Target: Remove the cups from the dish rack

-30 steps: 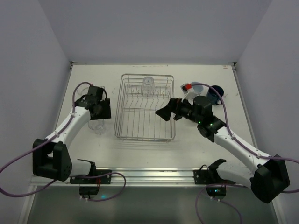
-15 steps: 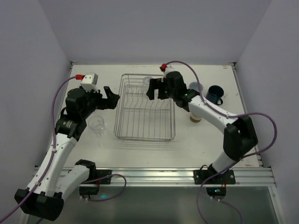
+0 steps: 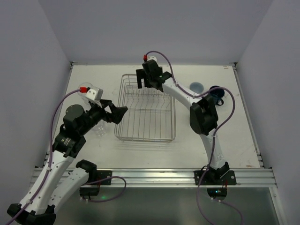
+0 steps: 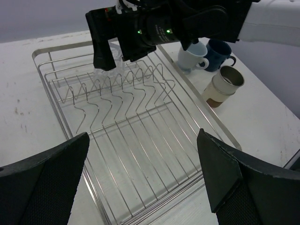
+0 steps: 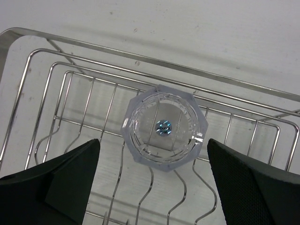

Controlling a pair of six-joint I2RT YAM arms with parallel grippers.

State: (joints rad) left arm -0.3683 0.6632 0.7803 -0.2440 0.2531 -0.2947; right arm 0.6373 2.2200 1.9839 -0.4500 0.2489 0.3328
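Half a second on, my right gripper has swung to the far end of the dish rack. There the last clear tumbler stands among the prongs, between my spread fingers, which touch nothing. My left gripper, also wide open, hovers off the rack's near-left corner. The slick ribbed glass could skid if I close off-centre, or a fingertip could snag the far rim wire. Right of the rack, three cups crowd the landing room.

Your right arm stretched far forward, wrist tilted well off straight down, right gripper fingers spread wide. Your left arm elevated, left gripper fingers wide apart, angled down-right.
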